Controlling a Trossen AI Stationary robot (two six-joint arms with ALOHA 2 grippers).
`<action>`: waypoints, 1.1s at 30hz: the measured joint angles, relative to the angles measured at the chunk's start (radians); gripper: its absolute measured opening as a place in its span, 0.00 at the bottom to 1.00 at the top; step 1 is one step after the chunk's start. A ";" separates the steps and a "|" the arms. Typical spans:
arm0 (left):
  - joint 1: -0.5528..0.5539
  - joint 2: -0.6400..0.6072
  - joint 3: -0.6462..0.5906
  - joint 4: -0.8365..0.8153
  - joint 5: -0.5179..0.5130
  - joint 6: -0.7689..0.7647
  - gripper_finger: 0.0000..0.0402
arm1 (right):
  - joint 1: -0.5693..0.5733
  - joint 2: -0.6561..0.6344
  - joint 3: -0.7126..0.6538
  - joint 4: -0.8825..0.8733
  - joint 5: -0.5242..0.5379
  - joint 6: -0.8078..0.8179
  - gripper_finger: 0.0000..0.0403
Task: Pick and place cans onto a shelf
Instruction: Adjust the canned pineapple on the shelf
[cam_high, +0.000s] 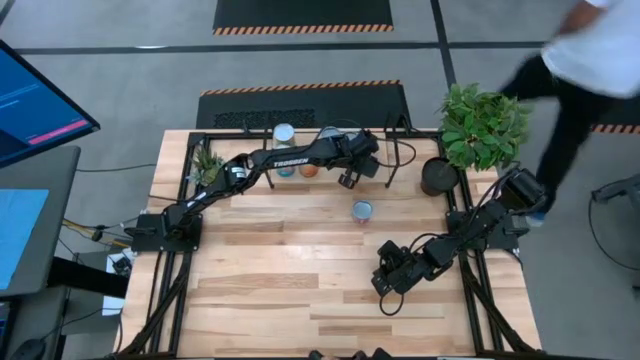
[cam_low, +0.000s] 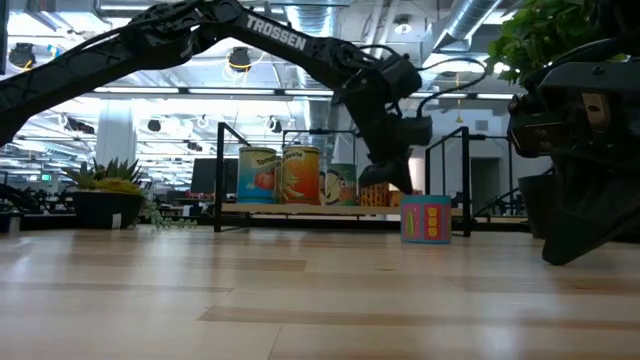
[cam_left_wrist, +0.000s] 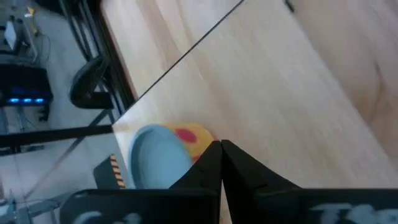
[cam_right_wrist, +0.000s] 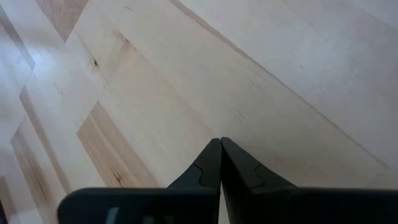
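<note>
A: From above, the left arm reaches across the back of the desk (cam_high: 300, 290), and the left gripper (cam_high: 350, 178) hangs just in front of the shelf (cam_high: 395, 150). Cans stand there: a silver-topped can (cam_high: 284, 133) and an orange-topped can (cam_high: 309, 169) beside it. A lone can (cam_high: 362, 210) stands on the desk, apart from the shelf. The right gripper (cam_high: 387, 300) rests low over the near right of the desk.

B: What does the level view add?

A: Labels. On the shelf (cam_low: 300, 208) stand a tomato-label can (cam_low: 257, 176), an orange-label can (cam_low: 301, 175) touching it, and a green-label can (cam_low: 343, 185) just beside those. The left gripper (cam_low: 385, 178) hangs before the shelf's right part. The lone can (cam_low: 426, 219) shows as blue with pink and yellow marks, standing upright on the desk.

B: And the wrist cameras?

A: The left wrist view shows the left gripper (cam_left_wrist: 221, 149) with its jaws closed together, holding nothing, a pale-blue-topped can (cam_left_wrist: 160, 155) just beyond them. The right wrist view shows the right gripper (cam_right_wrist: 221, 146) likewise pressed shut and empty, over bare planks (cam_right_wrist: 186, 81).

B: Anything else?

A: A potted plant (cam_high: 480, 125) at the desk's back right corner, and a person (cam_high: 580, 70) passing beyond it.
</note>
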 joint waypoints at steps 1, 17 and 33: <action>0.003 0.000 0.000 -0.004 -0.004 0.000 0.00 | 0.000 0.000 0.000 0.000 -0.001 0.000 0.07; 0.011 0.004 0.000 0.032 -0.002 0.000 0.00 | 0.000 0.000 0.000 0.000 -0.001 0.000 0.07; 0.022 0.008 0.000 0.097 -0.041 -0.027 0.00 | 0.000 0.000 0.000 0.000 -0.001 -0.007 0.07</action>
